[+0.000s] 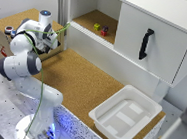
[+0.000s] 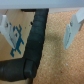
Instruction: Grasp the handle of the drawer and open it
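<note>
The drawer is in the wooden box at the exterior view's left, and it looks shut. A slim black handle stands upright near the middle of the white sliding door. My gripper hangs over the cork surface at the exterior view's left, close to the drawer's handle. In the wrist view the gripper is open, its pale fingers spread wide with a black handle between them. The thick black handle crosses that view. The drawer and handle are in the wrist view.
A shallow white plastic tray sits on the cork counter at the front right. Small red and yellow blocks lie in the open shelf beside the sliding door. A green cable runs along the arm.
</note>
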